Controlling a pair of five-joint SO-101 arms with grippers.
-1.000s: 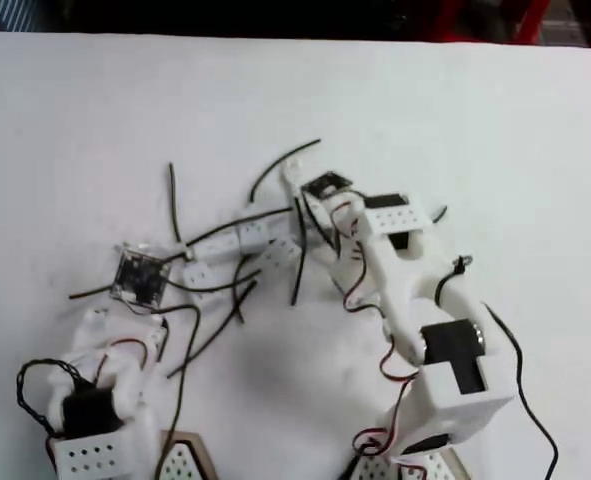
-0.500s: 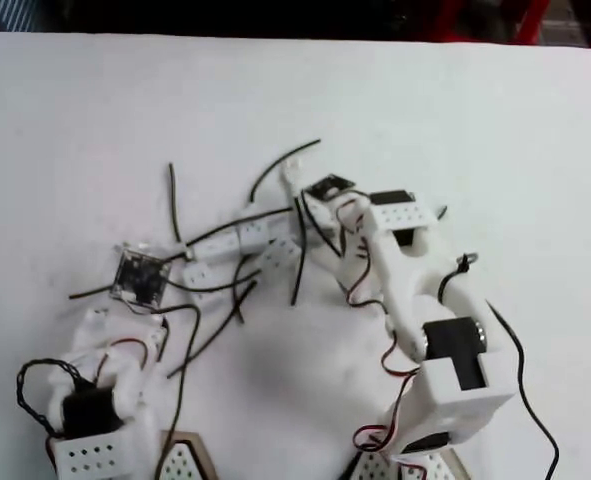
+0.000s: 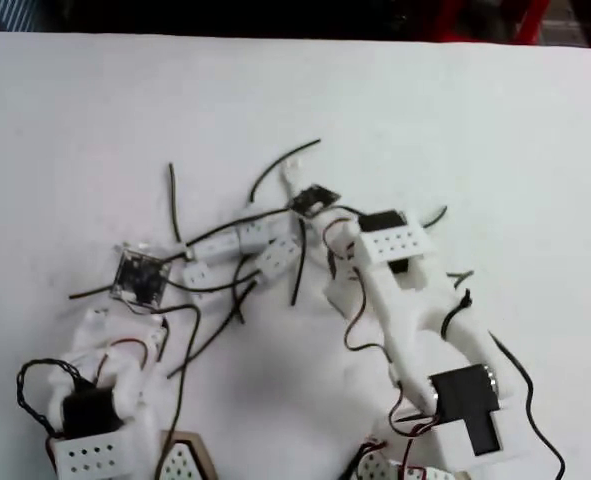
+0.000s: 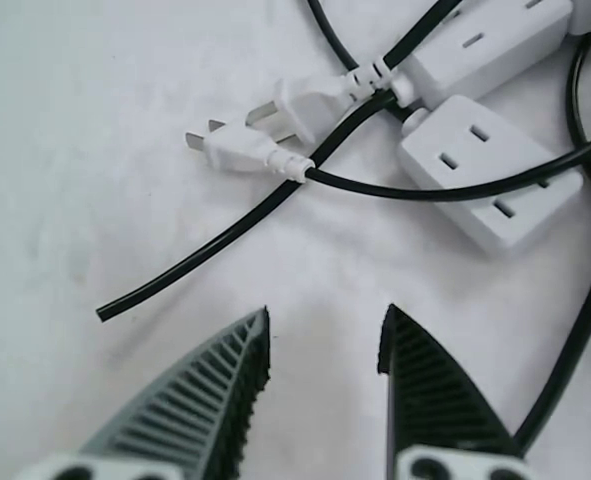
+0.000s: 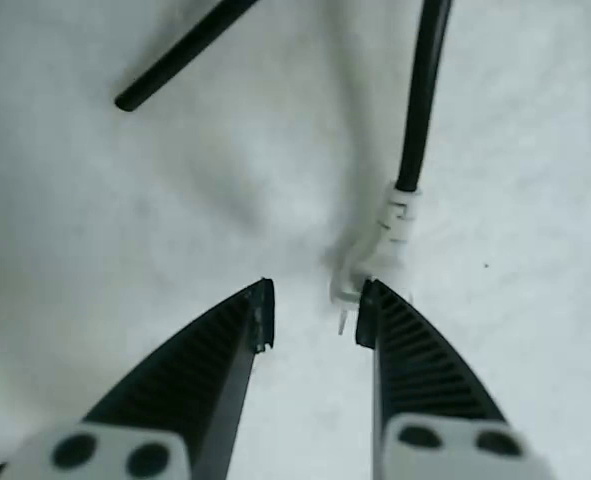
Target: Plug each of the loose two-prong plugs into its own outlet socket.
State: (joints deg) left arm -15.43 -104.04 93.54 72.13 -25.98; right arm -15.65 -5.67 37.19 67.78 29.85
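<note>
In the high view, the left arm [image 3: 95,400] sits at the lower left and the right arm [image 3: 415,300] at the lower right, both close to the near edge of the table [image 3: 495,110]. Between them lies a strip of white surface crossed by a few black cables [image 3: 210,335].

The left gripper [image 4: 325,318] stands with its jaws moderately apart and nothing between them. Ahead of it, well apart from the fingertips, two white two-prong plugs [image 4: 240,150] lie side by side, touching, with a black cable across them. Just beyond them are two white outlet blocks [image 4: 490,170], socket slots facing up.

The right gripper [image 5: 315,292] reaches in to the middle of the high view. Its jaws are parted by a narrow gap. A third white plug [image 5: 390,225] lies just ahead, its prong end at the inner tip of one finger [image 5: 375,310], not clamped. Its black cord [image 5: 423,90] leads away from the gripper.

Past the tangle in the centre, the tabletop stretches on to its far edge along the top of the frame, and widely to the right.
</note>
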